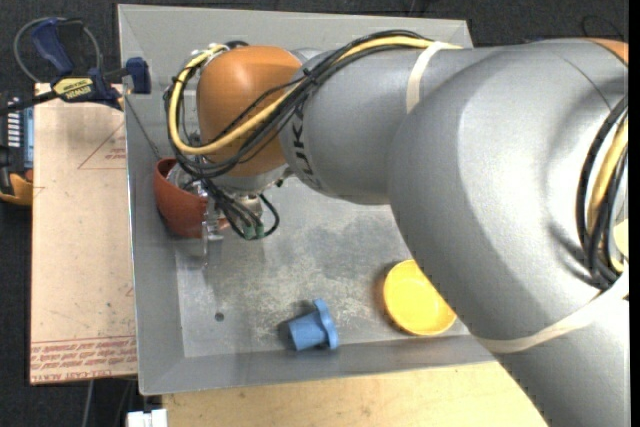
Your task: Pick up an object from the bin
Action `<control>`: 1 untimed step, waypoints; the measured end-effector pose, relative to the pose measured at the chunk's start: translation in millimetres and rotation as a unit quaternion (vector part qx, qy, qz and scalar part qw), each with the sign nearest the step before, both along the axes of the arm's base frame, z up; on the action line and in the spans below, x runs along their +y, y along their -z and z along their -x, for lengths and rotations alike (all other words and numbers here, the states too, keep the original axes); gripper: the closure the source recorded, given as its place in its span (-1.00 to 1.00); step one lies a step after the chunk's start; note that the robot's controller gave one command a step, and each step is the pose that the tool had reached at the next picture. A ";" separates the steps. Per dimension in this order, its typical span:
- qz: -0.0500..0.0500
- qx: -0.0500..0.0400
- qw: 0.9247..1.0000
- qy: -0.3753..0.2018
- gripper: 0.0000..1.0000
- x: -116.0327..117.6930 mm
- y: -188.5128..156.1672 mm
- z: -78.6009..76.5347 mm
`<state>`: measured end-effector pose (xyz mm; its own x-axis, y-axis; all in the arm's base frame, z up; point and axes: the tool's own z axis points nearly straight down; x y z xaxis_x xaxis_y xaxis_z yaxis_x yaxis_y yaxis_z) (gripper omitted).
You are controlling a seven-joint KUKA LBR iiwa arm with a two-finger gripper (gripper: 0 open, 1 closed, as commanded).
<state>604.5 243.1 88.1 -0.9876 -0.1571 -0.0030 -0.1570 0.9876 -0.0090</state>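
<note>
Rust-red cup [178, 203] sits against the left wall of the bin [155, 315] with the claw [213, 233] right beside it, honestly can't tell if it's open or closed, while a blue peg [310, 328] and yellow disc [413, 300] lie along the near wall.

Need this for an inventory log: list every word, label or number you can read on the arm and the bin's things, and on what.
Dark lettering on the arm's grey link: partly behind cables, too blurred to read.
No text visible on the blue plastic piece, the yellow disc or the red-brown cup.
</note>
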 end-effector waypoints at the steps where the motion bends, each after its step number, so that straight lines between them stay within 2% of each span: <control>1: 0.002 -0.003 1.000 0.003 1.00 -4.1 -21.5 -2.8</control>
